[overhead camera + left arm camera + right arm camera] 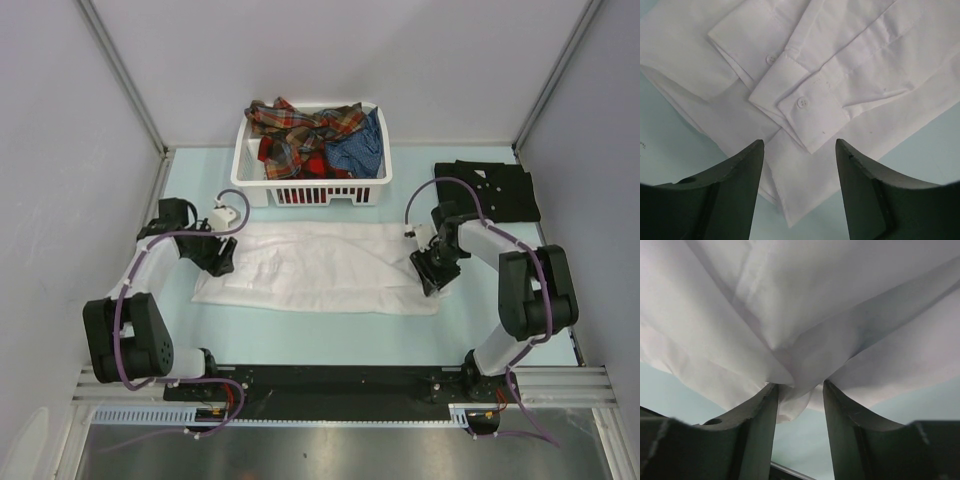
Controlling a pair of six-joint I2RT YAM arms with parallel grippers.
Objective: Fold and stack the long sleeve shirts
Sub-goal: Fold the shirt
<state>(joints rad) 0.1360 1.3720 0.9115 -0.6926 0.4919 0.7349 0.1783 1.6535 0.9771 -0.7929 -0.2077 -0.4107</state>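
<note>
- We see a soft, plain white shirt [320, 265], button-up cloth w/ long sleeves, lying spread on the pale blue-green table [300, 335], betw. the two arms and just in front of the basket.
- Left gripper [218, 258] sits at the shirt's left end. In its wrist view the left gripper [799, 145] has its jaws spread wide w/ nothing betw. them, poised over the cloth.
- Same view: two buttoned cuffs [810, 112] lie side by side on the shirt body, sleeves folded in across it. The nearer cuff is right in front of the open jaws.
- Right gripper [437, 272] is at the shirt's right end. In its wrist view the right gripper [800, 387] has its jaws part open around a bunched fold of the white shirt. The cloth touches both fingers [762, 415] and tents up above them, w/ table showing underneath.
- White slatted plastic basket [310, 192] stands at the far centre of the table. It holds crumpled red/brown/green plaid shirts [300, 130] and, at its right side, a blue shirt [362, 150].
- Plain black shirt [495, 190] lies folded flat at the far right of the table, beside the basket and apart from the white one.
</note>
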